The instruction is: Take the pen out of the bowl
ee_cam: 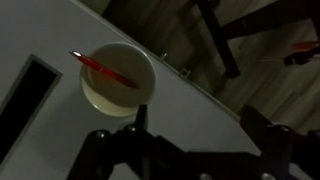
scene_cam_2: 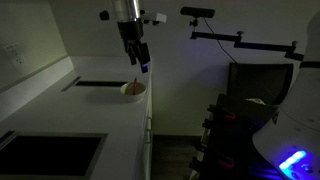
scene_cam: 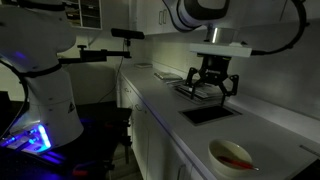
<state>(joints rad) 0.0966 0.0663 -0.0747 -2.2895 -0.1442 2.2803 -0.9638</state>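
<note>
My gripper [scene_cam: 213, 82] hangs in the air above the white countertop [scene_cam: 160, 100]. Its fingers [ee_cam: 128, 140] are spread wide with nothing between them, and they touch nothing. In the wrist view the two dark fingers frame the bottom of the picture with only bare counter in the gap.

Just ahead of them sits the white bowl [ee_cam: 118, 95], clear of both fingertips. The red-orange pen [ee_cam: 105, 70] lies slantwise inside it, one end down in the bowl and the other leaning up over the rim. In both exterior views the bowl stands near the counter's front edge, below my gripper and apart from it.

Beyond the bowl, a dark rectangular opening is set into the same counter, near the bowl but not touching it.
</note>
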